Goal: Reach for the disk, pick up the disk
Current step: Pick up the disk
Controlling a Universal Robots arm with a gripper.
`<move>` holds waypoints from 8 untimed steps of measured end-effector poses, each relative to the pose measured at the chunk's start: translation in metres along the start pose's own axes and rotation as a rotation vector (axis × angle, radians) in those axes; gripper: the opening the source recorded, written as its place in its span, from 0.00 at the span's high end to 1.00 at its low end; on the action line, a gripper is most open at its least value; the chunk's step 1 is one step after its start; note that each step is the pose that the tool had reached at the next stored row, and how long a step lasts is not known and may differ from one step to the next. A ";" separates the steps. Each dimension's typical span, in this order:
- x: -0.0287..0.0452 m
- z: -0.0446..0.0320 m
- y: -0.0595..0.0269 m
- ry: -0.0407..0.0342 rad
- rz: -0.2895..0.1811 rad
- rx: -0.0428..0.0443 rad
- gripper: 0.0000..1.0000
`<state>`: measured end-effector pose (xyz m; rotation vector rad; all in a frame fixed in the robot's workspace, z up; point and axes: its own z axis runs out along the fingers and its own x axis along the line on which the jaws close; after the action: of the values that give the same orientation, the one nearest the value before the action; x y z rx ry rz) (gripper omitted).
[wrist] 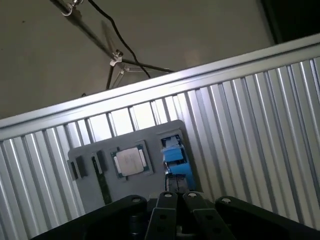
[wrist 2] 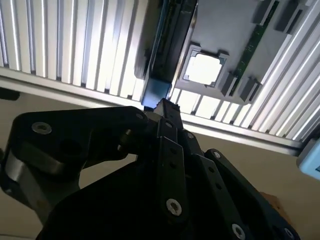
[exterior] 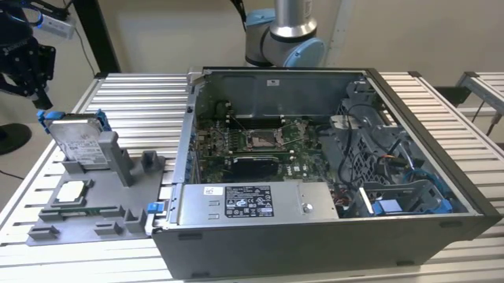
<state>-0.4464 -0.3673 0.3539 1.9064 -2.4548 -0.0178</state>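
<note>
Slatted aluminium table, beige wall behind. Disk stands on edge in grey fixture — 9 o'clock of the open computer case. Gripper at disk's 11 o'clock, right at its blue frame corner — fingers shut.

The grey holder hides the lower part of the disk, and the edge crops the tool.
</note>
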 end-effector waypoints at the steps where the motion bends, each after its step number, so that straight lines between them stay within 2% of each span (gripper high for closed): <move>1: 0.0000 0.0000 0.0000 0.0050 -0.014 0.0017 1.00; 3: 0.0001 0.0000 0.0000 0.0132 -0.043 0.0069 1.00; 6: 0.0001 0.0000 -0.0001 0.0153 -0.084 0.0107 1.00; 8: 0.0001 0.0000 0.0004 0.0152 -0.090 0.0119 1.00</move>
<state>-0.4468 -0.3673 0.3539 2.0122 -2.3635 0.0090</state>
